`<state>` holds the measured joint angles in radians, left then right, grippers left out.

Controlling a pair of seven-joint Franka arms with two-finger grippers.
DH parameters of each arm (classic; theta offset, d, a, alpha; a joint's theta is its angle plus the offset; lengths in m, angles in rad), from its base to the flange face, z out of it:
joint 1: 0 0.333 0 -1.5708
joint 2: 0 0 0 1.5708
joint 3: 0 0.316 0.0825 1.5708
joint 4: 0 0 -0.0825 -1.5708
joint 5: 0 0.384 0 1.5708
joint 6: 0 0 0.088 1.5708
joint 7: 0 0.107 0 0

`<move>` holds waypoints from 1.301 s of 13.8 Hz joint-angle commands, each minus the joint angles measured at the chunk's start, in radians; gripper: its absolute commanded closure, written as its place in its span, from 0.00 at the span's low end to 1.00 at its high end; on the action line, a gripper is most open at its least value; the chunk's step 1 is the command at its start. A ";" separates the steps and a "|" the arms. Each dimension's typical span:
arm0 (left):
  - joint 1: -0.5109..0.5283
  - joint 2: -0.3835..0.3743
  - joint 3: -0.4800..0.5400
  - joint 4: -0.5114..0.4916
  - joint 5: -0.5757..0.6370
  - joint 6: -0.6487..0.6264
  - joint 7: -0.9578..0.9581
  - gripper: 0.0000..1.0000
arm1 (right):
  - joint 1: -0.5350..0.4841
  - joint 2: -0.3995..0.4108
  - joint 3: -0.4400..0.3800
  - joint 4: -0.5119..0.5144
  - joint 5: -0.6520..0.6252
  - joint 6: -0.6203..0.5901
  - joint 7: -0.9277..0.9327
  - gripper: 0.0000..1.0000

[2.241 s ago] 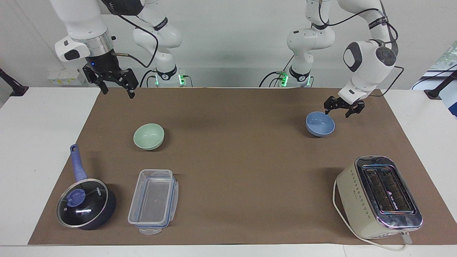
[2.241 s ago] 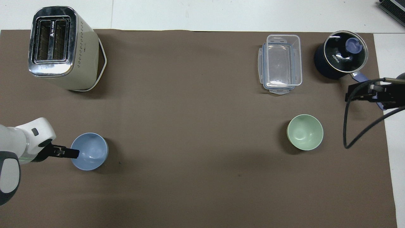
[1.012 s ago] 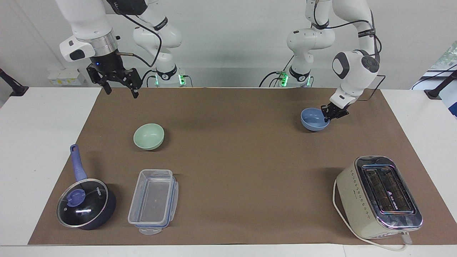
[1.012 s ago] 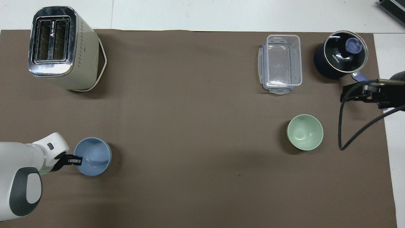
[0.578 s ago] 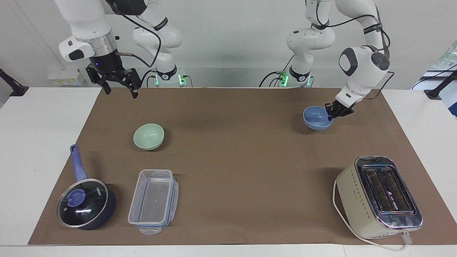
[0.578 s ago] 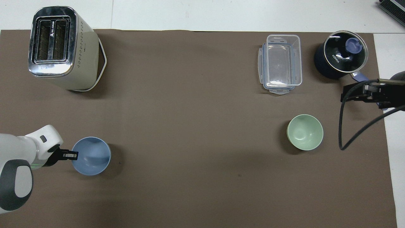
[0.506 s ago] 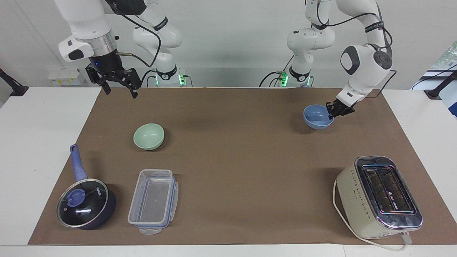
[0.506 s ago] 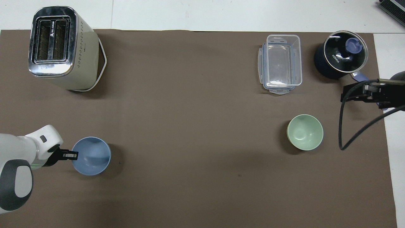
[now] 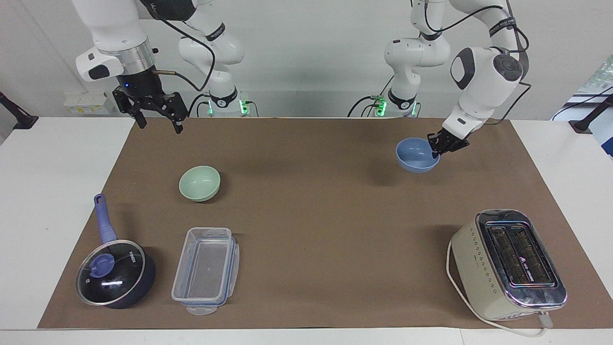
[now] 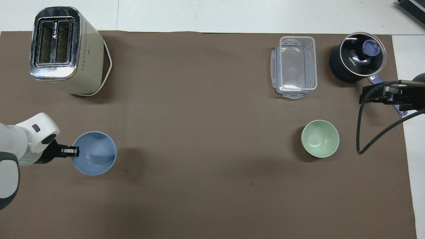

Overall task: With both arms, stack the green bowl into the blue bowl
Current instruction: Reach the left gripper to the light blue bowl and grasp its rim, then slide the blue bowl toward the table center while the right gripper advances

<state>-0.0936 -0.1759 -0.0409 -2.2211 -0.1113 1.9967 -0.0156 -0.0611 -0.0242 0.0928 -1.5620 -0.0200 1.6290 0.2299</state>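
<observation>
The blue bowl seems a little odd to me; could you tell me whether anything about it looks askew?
Yes: the blue bowl is off the mat, tilted, pinched at its rim by the left hand, its shadow lying apart beneath it. The green bowl sits upright on the mat.

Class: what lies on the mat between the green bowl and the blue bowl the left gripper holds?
Nothing: bare brown mat separates the green bowl from the blue bowl, clearest in the overhead view.

mint-green bowl (image 9: 199, 183), light blue bowl (image 9: 417, 155)
</observation>
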 commanded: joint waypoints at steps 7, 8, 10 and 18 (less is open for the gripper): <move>-0.196 0.095 -0.005 0.144 -0.151 -0.051 -0.352 1.00 | -0.100 0.004 0.001 -0.111 0.000 0.110 -0.162 0.00; -0.224 0.101 -0.007 0.135 -0.152 -0.030 -0.362 1.00 | -0.121 0.006 0.001 -0.139 0.000 0.126 -0.191 0.00; -0.302 0.165 -0.005 0.135 -0.152 0.034 -0.379 1.00 | -0.147 0.006 0.001 -0.183 0.000 0.155 -0.233 0.00; -0.497 0.312 -0.007 0.103 -0.169 0.217 -0.561 1.00 | -0.171 0.098 0.001 -0.357 0.000 0.390 -0.244 0.00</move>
<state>-0.5500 0.1408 -0.0639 -2.1096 -0.2602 2.1908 -0.5423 -0.2195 0.0512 0.0857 -1.9110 -0.0200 1.9892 0.0092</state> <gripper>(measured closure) 0.952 0.000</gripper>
